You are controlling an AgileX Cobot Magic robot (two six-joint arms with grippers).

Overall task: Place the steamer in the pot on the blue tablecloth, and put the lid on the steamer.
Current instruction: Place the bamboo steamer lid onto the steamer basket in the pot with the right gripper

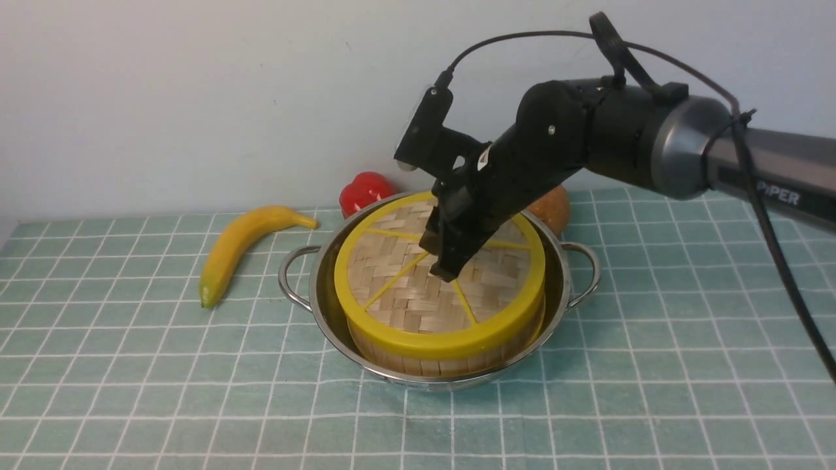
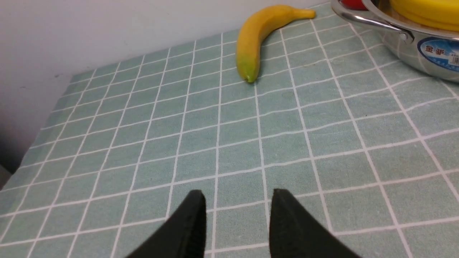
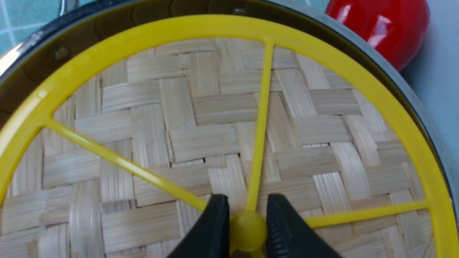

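Note:
The shiny pot (image 1: 562, 287) stands on the blue tablecloth (image 1: 686, 365) with the bamboo steamer (image 1: 424, 362) inside it. The woven lid (image 1: 398, 287) with its yellow rim lies on top of the steamer and hides what is inside. My right gripper (image 1: 439, 258) reaches down onto the lid's centre and is shut on the small yellow knob (image 3: 248, 229), one black finger on each side. My left gripper (image 2: 236, 195) hangs open over bare cloth, to the left of the pot (image 2: 423, 53), with nothing between its fingers; it is out of the front view.
A yellow banana (image 1: 238, 245) lies left of the pot on the cloth. A red pepper (image 1: 366, 189) and a brownish round thing (image 1: 552, 209) sit behind the pot near the wall. The right arm's cable (image 1: 777, 261) hangs at the right.

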